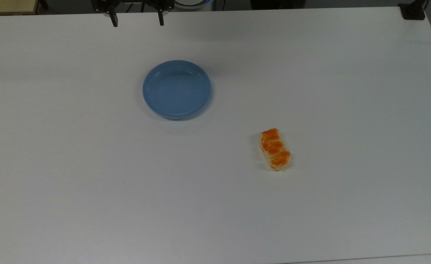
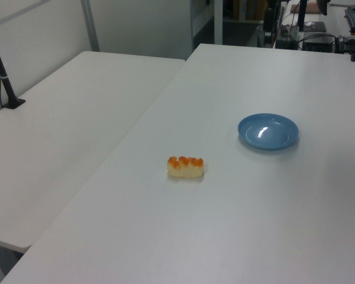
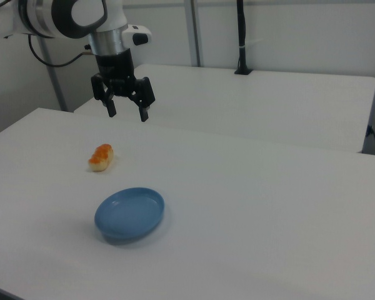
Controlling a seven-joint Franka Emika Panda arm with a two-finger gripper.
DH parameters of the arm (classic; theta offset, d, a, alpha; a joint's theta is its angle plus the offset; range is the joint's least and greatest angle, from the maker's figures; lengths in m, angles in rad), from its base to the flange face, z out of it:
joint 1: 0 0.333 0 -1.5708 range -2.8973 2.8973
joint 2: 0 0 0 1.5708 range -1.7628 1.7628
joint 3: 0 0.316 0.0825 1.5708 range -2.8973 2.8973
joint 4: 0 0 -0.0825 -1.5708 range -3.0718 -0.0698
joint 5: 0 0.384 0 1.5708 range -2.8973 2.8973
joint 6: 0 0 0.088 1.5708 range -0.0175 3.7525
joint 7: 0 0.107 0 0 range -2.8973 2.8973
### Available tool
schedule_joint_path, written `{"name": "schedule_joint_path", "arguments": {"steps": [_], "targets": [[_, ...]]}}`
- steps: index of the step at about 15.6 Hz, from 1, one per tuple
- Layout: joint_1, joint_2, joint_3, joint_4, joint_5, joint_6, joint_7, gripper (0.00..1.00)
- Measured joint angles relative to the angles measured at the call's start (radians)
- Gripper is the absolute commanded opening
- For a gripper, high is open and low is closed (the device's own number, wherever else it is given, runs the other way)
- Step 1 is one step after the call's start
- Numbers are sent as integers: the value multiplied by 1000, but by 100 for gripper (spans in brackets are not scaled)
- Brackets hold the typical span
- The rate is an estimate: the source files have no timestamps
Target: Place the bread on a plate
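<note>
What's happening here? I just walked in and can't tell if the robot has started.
Nothing is being handled yet. The gripper hangs open and empty above the table. The bread lies on the table, apart from the plate, which is bare. The bread has yet to be picked up.

My claw (image 3: pixel 127 114) hangs above the tabletop (image 1: pixel 90 183) with its two fingers spread wide and nothing between them. Bare white surface lies all round the bread (image 1: pixel 275 149), so I can reach it from any side. The plate (image 1: pixel 176 89) sits well apart from it, with open tabletop between the two. A black post (image 3: pixel 241 37) stands on the neighbouring table, away from both.
</note>
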Motion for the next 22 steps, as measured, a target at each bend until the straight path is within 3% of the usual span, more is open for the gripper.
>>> {"name": "schedule_joint_path", "arguments": {"steps": [18,22], "targets": [[3,2,6,1,2,5,0,100],[4,7,8,0,40,5,0,100]]}}
